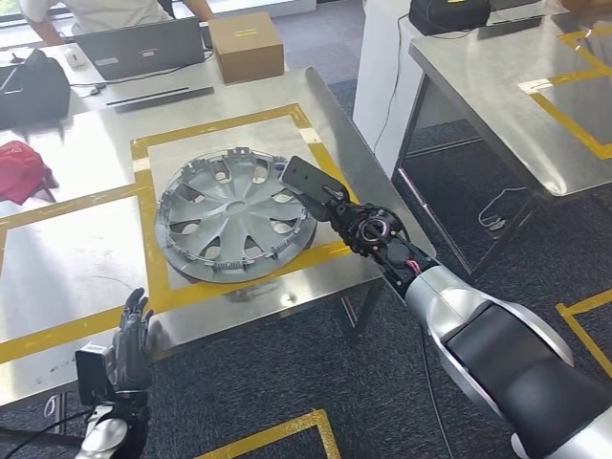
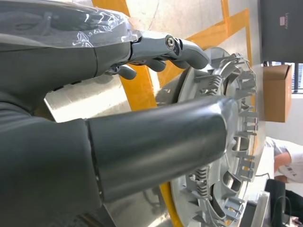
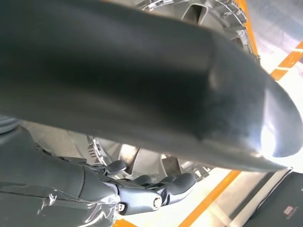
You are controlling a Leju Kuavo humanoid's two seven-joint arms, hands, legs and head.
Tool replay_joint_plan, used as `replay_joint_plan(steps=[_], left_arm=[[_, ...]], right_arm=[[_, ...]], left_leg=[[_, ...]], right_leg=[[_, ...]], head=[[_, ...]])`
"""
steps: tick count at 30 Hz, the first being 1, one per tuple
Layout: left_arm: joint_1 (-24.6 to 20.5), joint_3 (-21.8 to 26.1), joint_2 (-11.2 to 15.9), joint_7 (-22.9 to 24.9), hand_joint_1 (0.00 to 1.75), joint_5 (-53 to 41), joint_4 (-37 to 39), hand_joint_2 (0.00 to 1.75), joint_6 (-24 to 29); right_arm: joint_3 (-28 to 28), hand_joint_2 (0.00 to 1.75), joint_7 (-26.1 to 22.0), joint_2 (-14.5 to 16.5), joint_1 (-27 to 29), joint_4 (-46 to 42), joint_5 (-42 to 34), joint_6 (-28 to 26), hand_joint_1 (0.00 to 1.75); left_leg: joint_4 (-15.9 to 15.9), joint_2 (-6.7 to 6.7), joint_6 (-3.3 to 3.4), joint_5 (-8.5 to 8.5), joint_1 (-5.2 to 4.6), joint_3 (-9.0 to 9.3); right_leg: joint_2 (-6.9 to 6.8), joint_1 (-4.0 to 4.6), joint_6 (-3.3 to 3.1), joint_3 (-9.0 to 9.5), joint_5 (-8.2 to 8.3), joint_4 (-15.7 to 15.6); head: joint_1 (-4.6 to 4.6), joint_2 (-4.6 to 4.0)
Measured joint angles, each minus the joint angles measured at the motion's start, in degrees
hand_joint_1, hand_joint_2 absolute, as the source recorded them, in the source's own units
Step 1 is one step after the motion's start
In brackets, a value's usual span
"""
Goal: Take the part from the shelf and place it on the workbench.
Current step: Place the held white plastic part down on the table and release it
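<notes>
The wheel cover [image 1: 234, 212], the part named in the task, lies flat on the steel surface [image 1: 65, 258], inside a square of yellow tape [image 1: 148, 229] that seems to mark the drop zone. It rests with its ribbed, clipped back facing up, so it sits steady on its rim and needs no support.

The right hand [image 1: 328, 206] reaches in from the near right and hangs at the cover's right edge. In the right wrist view its fingers [image 3: 171, 187] lie extended just over the rim with the thumb apart, gripping nothing; whether they touch the plastic I cannot tell. That pose reads as a release position, judged from the part already lying settled.

The left hand [image 1: 134, 330] stands upright at the near edge of the surface, well apart from the cover, fingers spread and holding nothing, likely kept clear of the placing.

Far left sit a laptop [image 1: 141, 48], a cardboard box [image 1: 245, 46] and a red cloth [image 1: 22, 170], with a person behind them.
</notes>
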Motion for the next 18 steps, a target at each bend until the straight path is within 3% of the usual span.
replay_joint_plan(steps=[18], left_arm=[[0.09,0.0,0.21,-1.13,0.0,-0.98,-1.2,0.0,0.74]], right_arm=[[0.0,0.0,-0.1,-0.64,0.36,-1.54,-1.88,0.08,0.0]], left_leg=[[0.0,0.01,0.0,-0.01,0.01,0.0]], right_leg=[[0.0,-0.03,-0.01,-0.01,-0.01,-0.01]], head=[[-0.1,0.0]])
